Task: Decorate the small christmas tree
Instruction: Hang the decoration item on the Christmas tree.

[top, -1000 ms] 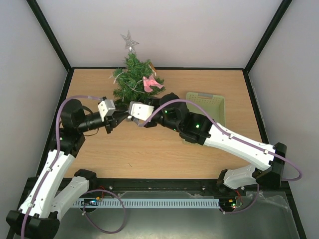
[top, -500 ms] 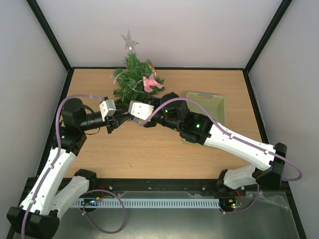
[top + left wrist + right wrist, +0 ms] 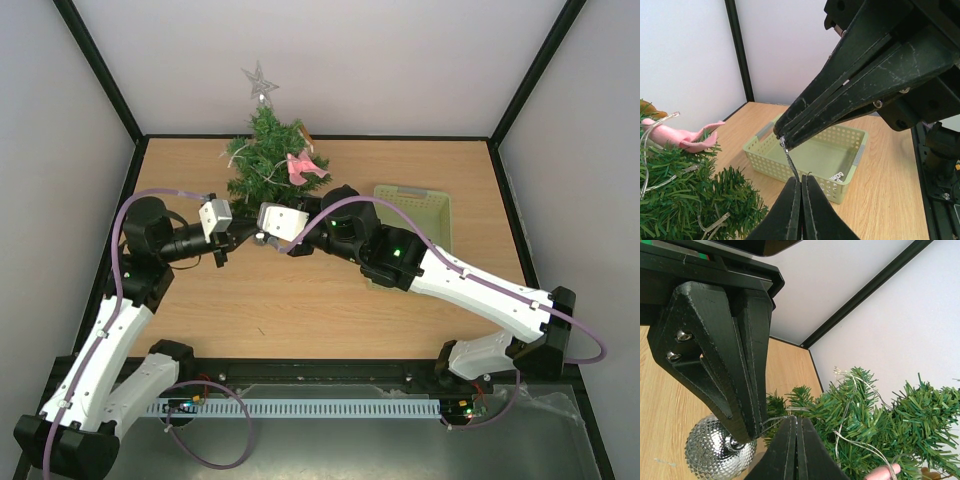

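The small christmas tree (image 3: 264, 160) stands at the back of the table with a silver star (image 3: 260, 82) on top, a pink ornament (image 3: 303, 168) and a thin light string. Just in front of it my left gripper (image 3: 243, 236) and right gripper (image 3: 259, 238) meet tip to tip. A silver dimpled ball (image 3: 715, 450) hangs under them on a thin silver thread (image 3: 790, 162). In the left wrist view my left gripper (image 3: 801, 178) is shut on the thread's lower end. My right gripper (image 3: 796, 419) is shut on the same thread.
A pale green perforated basket (image 3: 412, 190) sits to the right of the tree, behind my right arm, with a small white scrap inside. Black frame posts and white walls enclose the wooden table (image 3: 300, 310).
The left gripper has closed on the thread and edged slightly right toward the right gripper. The right arm has hardly moved.
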### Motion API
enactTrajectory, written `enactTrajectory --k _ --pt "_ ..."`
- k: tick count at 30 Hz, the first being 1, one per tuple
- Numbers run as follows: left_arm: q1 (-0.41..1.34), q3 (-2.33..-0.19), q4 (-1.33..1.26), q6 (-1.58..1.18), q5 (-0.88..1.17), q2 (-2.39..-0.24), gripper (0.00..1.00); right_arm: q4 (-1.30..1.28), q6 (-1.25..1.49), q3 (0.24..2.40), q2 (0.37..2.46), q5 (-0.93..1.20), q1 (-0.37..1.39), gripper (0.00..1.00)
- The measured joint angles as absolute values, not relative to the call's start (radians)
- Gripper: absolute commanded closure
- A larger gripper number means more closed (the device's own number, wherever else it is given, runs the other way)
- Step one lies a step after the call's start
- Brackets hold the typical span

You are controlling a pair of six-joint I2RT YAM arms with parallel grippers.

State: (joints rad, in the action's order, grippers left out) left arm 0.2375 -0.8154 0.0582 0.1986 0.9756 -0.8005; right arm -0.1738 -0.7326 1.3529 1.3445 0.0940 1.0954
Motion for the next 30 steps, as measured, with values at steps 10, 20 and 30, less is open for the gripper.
enactTrajectory --k 10,20,30 --pt "0.231 -0.826 0.101 0.236 0.931 -0.807 0.98 -0.172 -0.737 1.346 1.347 0.043 1.095 0.98" --pt "0.223 -0.837 0.108 0.24 0.897 -0.83 0.97 -0.159 -0.738 1.346 1.382 0.035 1.079 0.98" --pt "0.144 -0.839 0.115 0.238 0.89 -0.841 0.98 -0.145 -0.741 1.347 1.425 0.034 1.038 0.98"
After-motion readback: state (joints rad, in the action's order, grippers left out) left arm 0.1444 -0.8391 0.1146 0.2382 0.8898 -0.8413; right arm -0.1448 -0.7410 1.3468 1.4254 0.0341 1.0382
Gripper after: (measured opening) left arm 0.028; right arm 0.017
